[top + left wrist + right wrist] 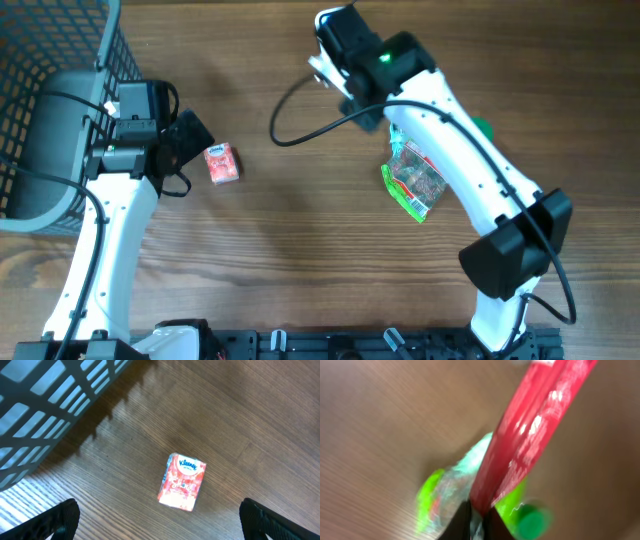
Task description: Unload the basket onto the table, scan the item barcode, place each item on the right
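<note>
1. Wood-grain table point(290, 250) carries every loose item; a grey mesh basket point(40, 60) stands at its far left corner.
2. Red-and-white Kleenex tissue pack point(181, 482) lies flat on the table, printed face up, just beside the basket and clear of it. In the overhead view it sits just to the right of the left gripper point(162, 524).
3. Left gripper: claw spread wide apart, one dark finger point(57, 521) at each lower corner of its wrist view. It hangs above the pack, touching nothing.
4. Right gripper point(476, 521): claw drawn together and clamped on the lower edge of a flat, glossy red packet point(530, 430) with pale print. The packet stands up and away from the fingertips, off the table. The view is blurred and the print cannot be read.
5. Green-edged clear snack packet point(412, 180) lies on the table, partly under the right arm point(480, 170). It also shows, out of focus, behind the red packet in the right wrist view.
6. Small round green object point(532, 522) rests near the snack packet; its identity cannot be told.
7. No barcode is discernible on any item.
</note>
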Robot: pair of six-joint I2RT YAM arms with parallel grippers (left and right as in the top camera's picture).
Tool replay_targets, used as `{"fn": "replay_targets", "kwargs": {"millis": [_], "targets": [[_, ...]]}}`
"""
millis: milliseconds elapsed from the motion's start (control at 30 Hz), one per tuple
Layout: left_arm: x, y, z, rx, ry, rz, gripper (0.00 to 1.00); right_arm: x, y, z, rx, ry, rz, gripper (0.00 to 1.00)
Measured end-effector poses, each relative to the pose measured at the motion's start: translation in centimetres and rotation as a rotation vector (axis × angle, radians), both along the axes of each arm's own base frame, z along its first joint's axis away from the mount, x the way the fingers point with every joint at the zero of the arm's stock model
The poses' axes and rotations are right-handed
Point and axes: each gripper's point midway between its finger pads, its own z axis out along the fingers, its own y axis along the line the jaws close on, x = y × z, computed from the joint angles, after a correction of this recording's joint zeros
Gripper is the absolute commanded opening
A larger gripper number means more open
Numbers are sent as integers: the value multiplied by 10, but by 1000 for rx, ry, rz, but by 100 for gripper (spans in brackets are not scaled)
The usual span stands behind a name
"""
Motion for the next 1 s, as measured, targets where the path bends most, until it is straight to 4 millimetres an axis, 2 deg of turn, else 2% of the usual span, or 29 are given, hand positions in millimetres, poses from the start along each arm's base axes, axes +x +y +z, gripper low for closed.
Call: {"fn": "replay_targets", "kwargs": {"millis": [67,133,167,200,233,267,333,433,500,533,567,600,667,700,767,833,867,1000], "targets": [[0,0,0,0,1,0,100,-20,-19,-25,48,138,-159,4],[0,0,0,0,0,0,100,-39,-41,-65,47,258,-311,4],[0,0,0,0,0,0,100,-44,-45,-81,47,280,-342,6],[0,0,0,0,1,0,100,-49,-46,-92,46,295,-360,36],[0,0,0,0,0,0,100,-64,-51,-113,24,349,-373,41],[0,0,0,0,1,0,100,-70,-53,-121,16,362,-381,49],[0,0,0,0,1,0,100,-83,-58,-134,-10,398,-387,52],[0,0,0,0,0,0,100,-66,-51,-137,37,333,-384,57],[0,0,0,0,0,0,100,-50,-43,-128,93,255,-373,60],[0,0,0,0,0,0,100,-45,-40,-115,127,215,-367,62],[2,0,1,0,-10,0,99,-42,-31,-91,204,165,-340,64],[2,0,1,-1,-10,0,50,-44,-22,-72,279,150,-300,64],[1,-1,0,-5,-6,3,12,-50,-1,-40,423,137,-222,66],[1,-1,0,-7,-6,5,4,-51,7,-34,473,139,-197,67],[3,-1,-7,-24,10,34,7,-46,26,-25,574,136,-156,70],[6,-1,-34,-32,89,52,18,-41,32,-22,611,125,-156,72],[8,-1,-58,-32,153,57,22,-36,36,-19,636,106,-154,73],[20,-14,-109,-104,242,33,42,-34,38,-17,649,98,-156,73]]}}
